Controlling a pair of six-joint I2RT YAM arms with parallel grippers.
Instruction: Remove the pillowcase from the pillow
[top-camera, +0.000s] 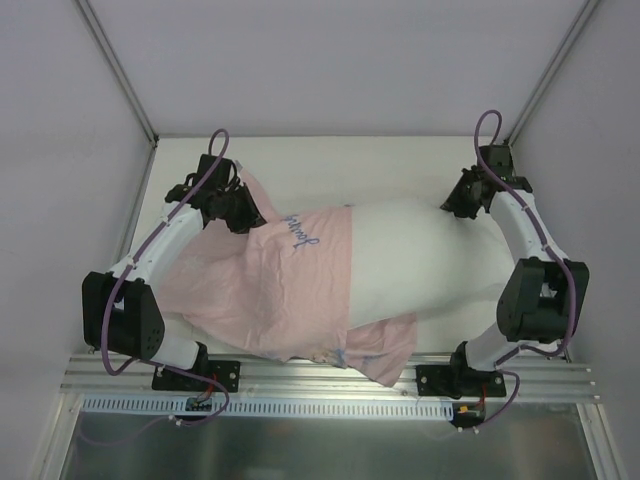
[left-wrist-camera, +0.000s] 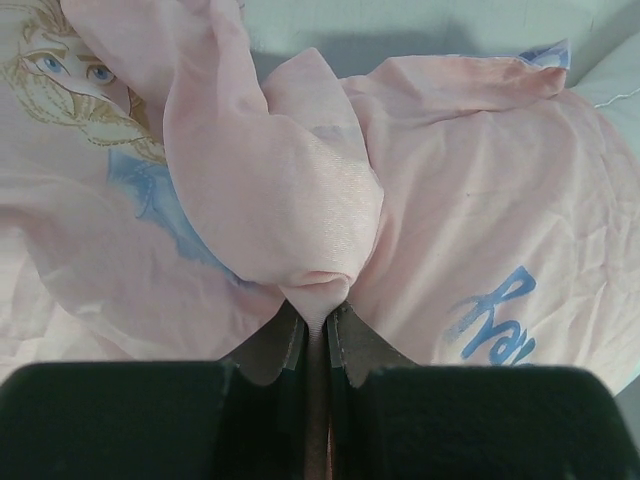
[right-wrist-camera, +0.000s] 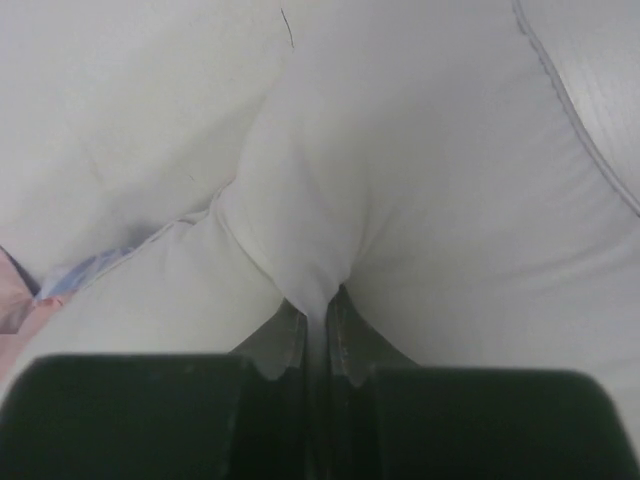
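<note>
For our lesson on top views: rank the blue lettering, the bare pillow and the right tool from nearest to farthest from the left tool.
1. The blue lettering, on the pillowcase just right of the left tool.
2. The bare pillow, centre-right.
3. The right tool, far right.

the overhead camera looks down from above and behind the arm bases (top-camera: 195, 375), taking in the whole white worktop (top-camera: 400, 165). each wrist camera peers along its own jaws, close up: left onto the pink printed fabric pillowcase (left-wrist-camera: 480, 200), right onto the plain white pillow (right-wrist-camera: 400, 150); both patches show overhead.
</note>
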